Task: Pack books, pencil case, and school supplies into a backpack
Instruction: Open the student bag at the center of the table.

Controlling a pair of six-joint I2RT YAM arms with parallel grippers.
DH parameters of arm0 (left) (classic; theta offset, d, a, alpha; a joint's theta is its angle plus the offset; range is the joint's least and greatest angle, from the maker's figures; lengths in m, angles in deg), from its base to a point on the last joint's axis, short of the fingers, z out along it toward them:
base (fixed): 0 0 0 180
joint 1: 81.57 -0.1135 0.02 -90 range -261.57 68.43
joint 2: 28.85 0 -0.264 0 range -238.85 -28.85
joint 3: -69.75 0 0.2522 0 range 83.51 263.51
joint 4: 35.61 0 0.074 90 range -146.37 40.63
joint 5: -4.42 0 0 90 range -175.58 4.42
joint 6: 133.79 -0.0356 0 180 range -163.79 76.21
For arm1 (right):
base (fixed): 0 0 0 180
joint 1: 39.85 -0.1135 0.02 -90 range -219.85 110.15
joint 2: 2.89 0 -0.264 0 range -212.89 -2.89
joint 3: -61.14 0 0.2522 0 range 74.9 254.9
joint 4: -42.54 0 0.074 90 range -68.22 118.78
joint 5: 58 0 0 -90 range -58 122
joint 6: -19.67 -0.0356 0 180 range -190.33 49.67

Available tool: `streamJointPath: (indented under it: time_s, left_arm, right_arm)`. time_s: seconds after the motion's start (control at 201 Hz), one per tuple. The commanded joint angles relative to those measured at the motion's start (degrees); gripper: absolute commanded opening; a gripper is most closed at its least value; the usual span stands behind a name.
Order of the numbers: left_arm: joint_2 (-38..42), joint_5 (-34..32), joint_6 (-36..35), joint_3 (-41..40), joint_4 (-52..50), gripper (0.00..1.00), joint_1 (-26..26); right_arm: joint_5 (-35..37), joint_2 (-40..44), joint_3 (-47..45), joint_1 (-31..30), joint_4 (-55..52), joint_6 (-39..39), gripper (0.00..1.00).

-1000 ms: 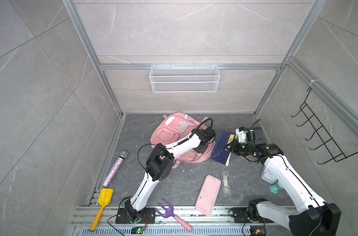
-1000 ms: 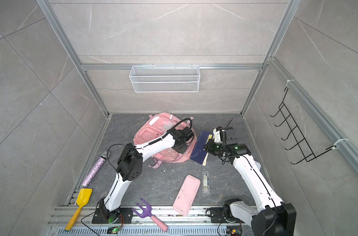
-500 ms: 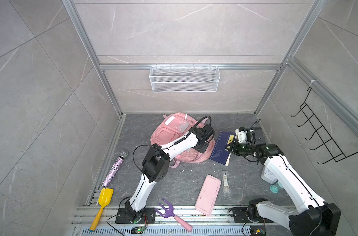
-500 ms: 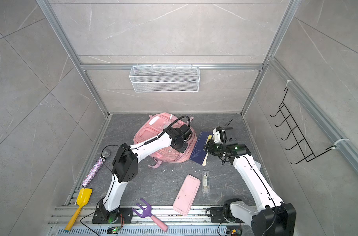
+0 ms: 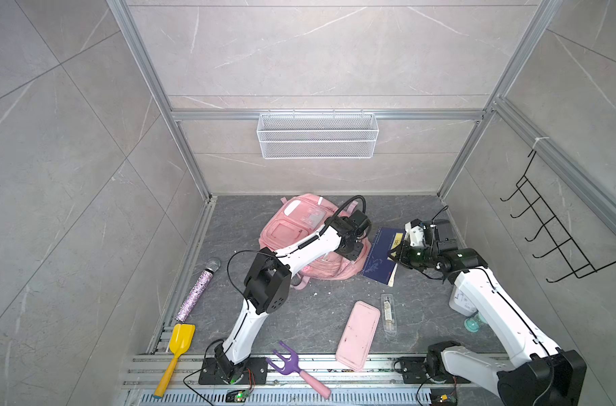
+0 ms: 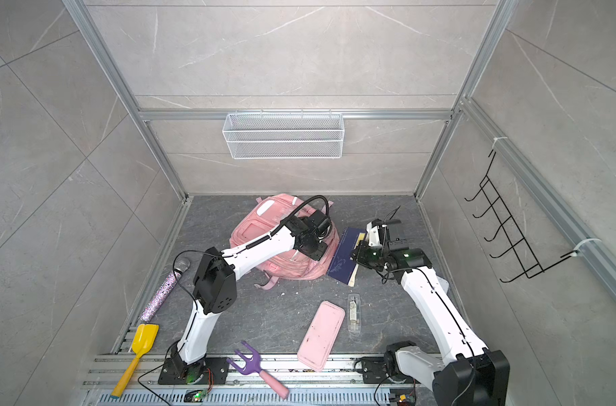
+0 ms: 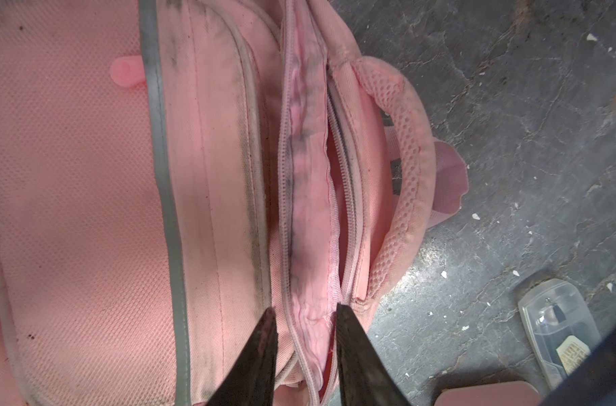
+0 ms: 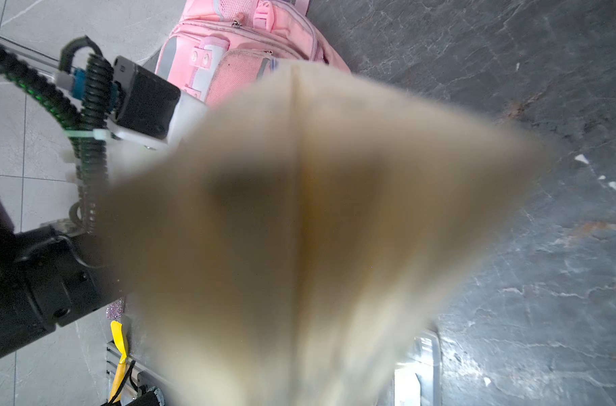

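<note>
Left pincer [image 7: 303, 307] stands slightly open over the backpack [image 7: 88, 175]; right pincer [image 5: 394, 251], centre-right of the frame, seemingly clamps the books [image 5: 378, 258].

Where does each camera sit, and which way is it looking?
Top views: high up, looking down on the floor; both arms show whole.
Left wrist: on the left arm, facing the backpack's open zip; its fingers show.
Right wrist: on the right arm, blurred books fill it; left arm shows.
All share the backpack.

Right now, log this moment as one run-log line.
left gripper: open, astride backpack zip opening | right gripper: shut on books beside backpack | pencil case, clear packet: on floor, unpacked
</note>
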Motion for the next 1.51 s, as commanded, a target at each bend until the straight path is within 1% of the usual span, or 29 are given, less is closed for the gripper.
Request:
streamJointPath:
  time_s: [0.0, 0.289, 0.383, 0.513, 0.702, 0.791, 0.836, 0.891, 0.921, 1.03, 1.195, 1.364, 1.508]
  left_arm:
    - [-1.48, 0.7, 1.09, 1.65, -0.61, 0.32, -0.7]
    - [-2.34, 3.42, 2.02, -0.59, 0.83, 0.32, -1.9]
    - [-2.34, 6.14, 2.26, -1.22, 1.59, 0.32, -1.99]
    - [-2.0, 11.69, 2.35, -2.76, 3.62, 0.33, -1.97]
    - [-2.0, 12.52, 2.59, -3.78, 4.22, 0.33, -2.29]
    - [-1.86, 13.13, 2.82, -3.92, 4.54, 0.31, -2.48]
    - [-1.69, 12.97, 2.92, -3.8, 4.62, 0.29, -2.47]
    - [-1.45, 12.95, 3.03, -3.48, 4.63, 0.24, -2.56]
    - [-1.18, 12.96, 2.94, -3.22, 4.67, 0.17, -2.55]
    - [-0.29, 12.22, 2.62, -1.19, 3.32, 0.0, -2.72]
    - [1.86, 9.29, 0.41, 4.02, -1.12, 0.0, -2.72]
    - [4.17, 7.16, -2.7, 11.57, -6.62, 0.0, -2.66]
    - [6.19, 0.85, -4.75, 15.56, -10.77, 0.0, -2.65]
  right_arm:
    - [-0.73, 1.53, -0.46, 0.2, 1.17, 1.59, 0.0]
    - [-0.91, 1.49, -0.57, 0.2, 1.17, 1.59, 0.0]
    - [-0.91, 1.51, -0.76, 0.18, 1.33, 1.5, 0.0]
    - [-1.0, 1.42, -0.83, 0.17, 1.44, 1.41, 0.0]
    - [-1.0, 1.51, -0.93, 0.28, 1.49, 1.41, 0.0]
    - [-1.17, 1.35, -0.92, 0.19, 1.52, 1.42, 0.0]
    - [-1.11, 1.29, -0.92, 0.2, 1.6, 1.41, 0.0]
    - [-1.17, 1.33, -0.98, 0.18, 1.62, 1.41, 0.0]
    - [-1.24, 1.33, -1.04, 0.22, 1.69, 1.41, 0.0]
    - [-1.1, 1.42, -1.0, 0.26, 1.72, 1.37, 0.0]
    - [-1.19, 0.92, -1.7, 0.28, 3.18, 0.8, 0.0]
    - [-4.81, -0.91, -2.23, 0.25, 7.16, -1.53, 0.0]
    - [-9.22, -3.02, -2.54, 0.28, 12.52, -5.06, 0.0]
